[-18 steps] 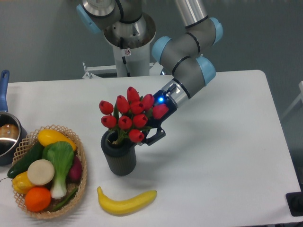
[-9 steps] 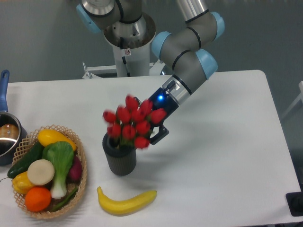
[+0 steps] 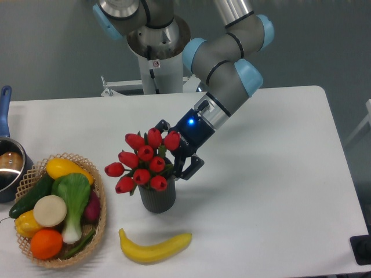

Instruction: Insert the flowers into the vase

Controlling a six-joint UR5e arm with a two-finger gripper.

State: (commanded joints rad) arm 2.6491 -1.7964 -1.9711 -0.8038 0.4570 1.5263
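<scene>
Nearest us a banana point(image 3: 155, 247) lies on the white tabletop point(image 3: 278, 191), with a wicker basket point(image 3: 98, 223) of vegetables at the left. Just behind the banana stands the vase point(image 3: 157, 198), its mouth hidden under the flowers point(image 3: 141, 162). The red buds spread over it and lean left, so we judge the stems are in, though we cannot see them. Behind the bunch, the gripper point(image 3: 181, 161) reaches in from the right; its dark fingers point(image 3: 191, 168) sit against the leaves, and they have let go of the stems. We take this as the final seating step. Next we need a clean retreat up and to the right, without dragging the bunch or tipping the vase.
</scene>
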